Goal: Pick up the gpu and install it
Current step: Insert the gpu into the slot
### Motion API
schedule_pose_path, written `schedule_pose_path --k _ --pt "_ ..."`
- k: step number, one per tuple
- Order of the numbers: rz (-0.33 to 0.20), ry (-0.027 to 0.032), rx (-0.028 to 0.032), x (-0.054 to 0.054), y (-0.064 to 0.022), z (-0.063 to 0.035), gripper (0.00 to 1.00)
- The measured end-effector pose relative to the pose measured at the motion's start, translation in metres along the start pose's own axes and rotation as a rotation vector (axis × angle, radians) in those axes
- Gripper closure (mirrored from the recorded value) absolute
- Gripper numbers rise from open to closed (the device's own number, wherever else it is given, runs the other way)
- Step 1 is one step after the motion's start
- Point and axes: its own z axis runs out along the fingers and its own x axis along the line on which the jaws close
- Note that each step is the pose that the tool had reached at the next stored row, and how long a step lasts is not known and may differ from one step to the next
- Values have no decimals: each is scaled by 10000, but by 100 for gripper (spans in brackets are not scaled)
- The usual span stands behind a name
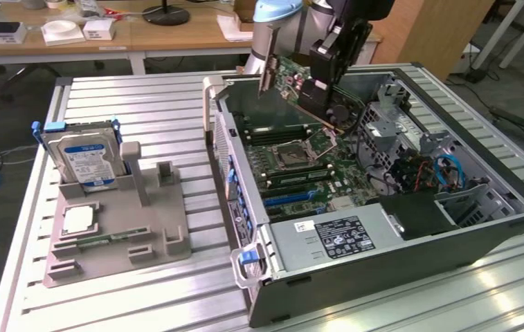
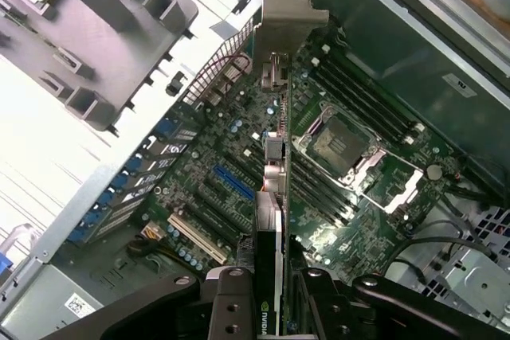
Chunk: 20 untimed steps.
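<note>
Bright overhead light, white glare on the slatted table (image 1: pixel 497 280), shadow inside the case (image 1: pixel 483 238)

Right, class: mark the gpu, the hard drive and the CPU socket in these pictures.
gpu (image 1: pixel 285 75), exterior view, on its green board face.
hard drive (image 1: pixel 84 158), exterior view, on its blue label.
CPU socket (image 2: pixel 341 145), wrist view, on its metal centre.

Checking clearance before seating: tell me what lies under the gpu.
Below the gpu, held edge-on in the tool, lies the motherboard: a blue slot, other expansion slots, and the CPU socket beside. The strip directly beneath the card's edge is covered.
</note>
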Motion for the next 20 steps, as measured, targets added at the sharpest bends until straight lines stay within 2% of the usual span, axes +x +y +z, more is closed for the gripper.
schedule_pose_path --k 20 --pt "-1151 24 -37 1 -1 0 74"
